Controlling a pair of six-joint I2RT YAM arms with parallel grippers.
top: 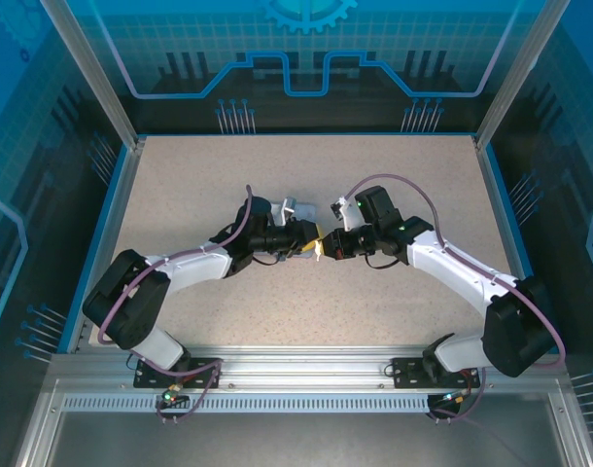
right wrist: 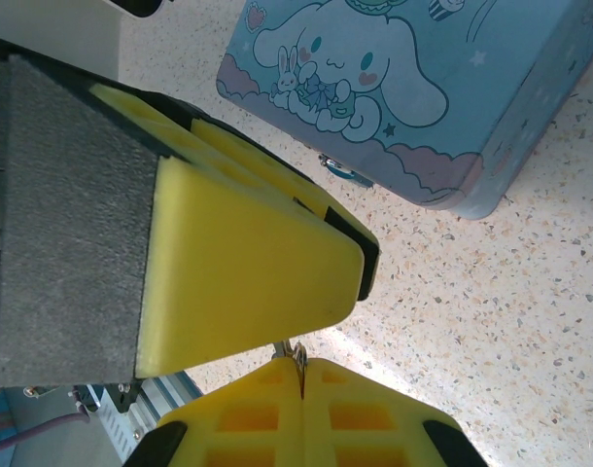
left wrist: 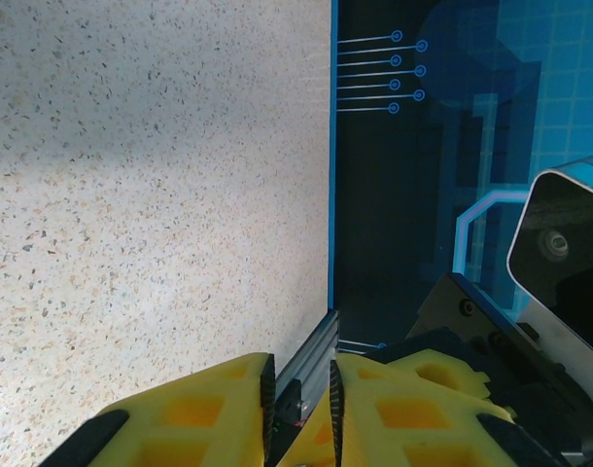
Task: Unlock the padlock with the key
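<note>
My right gripper (right wrist: pixel 301 375) is shut on the key (right wrist: pixel 297 354); only a thin metal tip sticks out between its yellow fingers. Just above the key, one broad yellow finger (right wrist: pixel 248 263) of my left gripper crosses the right wrist view. Beyond lies the pale blue cartoon tin (right wrist: pixel 413 88), with the padlock (right wrist: pixel 343 172), a tiny metal piece, hanging at its near edge. My left gripper (left wrist: pixel 301 389) is open by a narrow gap, with nothing clearly between its pads. In the top view the left gripper (top: pixel 309 241) and right gripper (top: pixel 328 245) meet tip to tip mid-table.
The speckled tabletop (top: pixel 306 321) is bounded by a blue rim and aluminium frame posts (top: pixel 92 73). The right wrist camera housing (left wrist: pixel 564 243) sits close beside the left gripper. Both forearms angle inward over the table's middle.
</note>
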